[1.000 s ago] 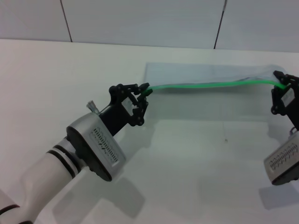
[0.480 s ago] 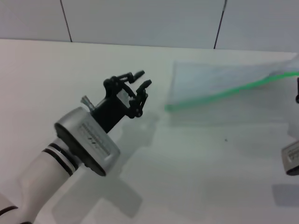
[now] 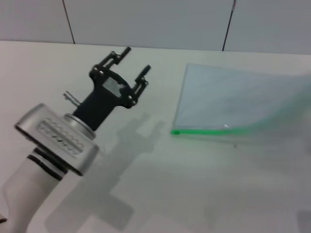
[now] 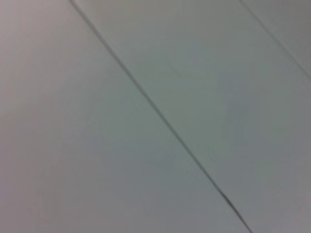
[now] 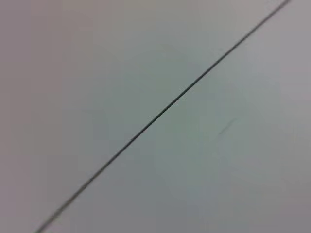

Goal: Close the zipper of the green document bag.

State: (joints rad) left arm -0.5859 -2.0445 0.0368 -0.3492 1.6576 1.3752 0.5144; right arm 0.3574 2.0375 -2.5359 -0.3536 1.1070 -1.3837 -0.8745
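Note:
The green document bag (image 3: 233,104) is still settling onto the white table, its right end in the air, at the right of the head view, a translucent pale blue sheet. Its zipper (image 3: 209,131) is the bright green strip along the near edge; I cannot make out the slider tab. My left gripper (image 3: 133,60) is raised above the table, well left of the bag, open and holding nothing. The right gripper is out of view. Both wrist views show only pale wall panels with a dark seam.
The white table (image 3: 194,184) stretches around the bag and ends at a wall of pale panels (image 3: 146,22) behind. The left arm's shadow (image 3: 116,170) falls on the table in front of the bag.
The left gripper let go of the zipper end, opened, and lifted up and away to the left. The right gripper left the view. The bag's left part dropped onto the table; its right end is still falling.

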